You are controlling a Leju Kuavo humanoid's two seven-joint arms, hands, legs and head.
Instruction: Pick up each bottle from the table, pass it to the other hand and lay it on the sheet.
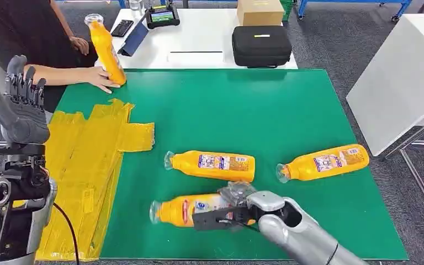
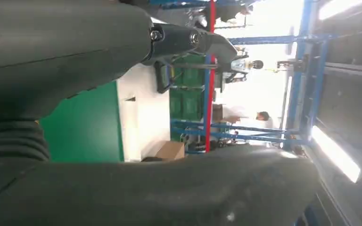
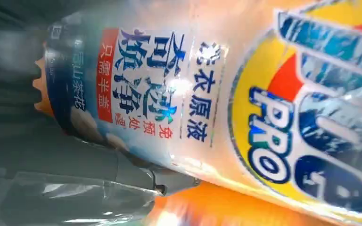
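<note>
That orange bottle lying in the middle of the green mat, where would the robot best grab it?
Probably around the labelled body of the middle bottle, coming down from above. It lies flat on its side with its cap to the robot's left, so the wide body faces upward with bare mat on both sides for fingers.

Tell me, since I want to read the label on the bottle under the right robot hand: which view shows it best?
The right wrist view: the bottle's label fills the picture, its print sharp. The head view shows the whole bottle lying on the green mat, with the right robot hand on it, but its label is tiny. The left wrist view faces elsewhere.
</note>
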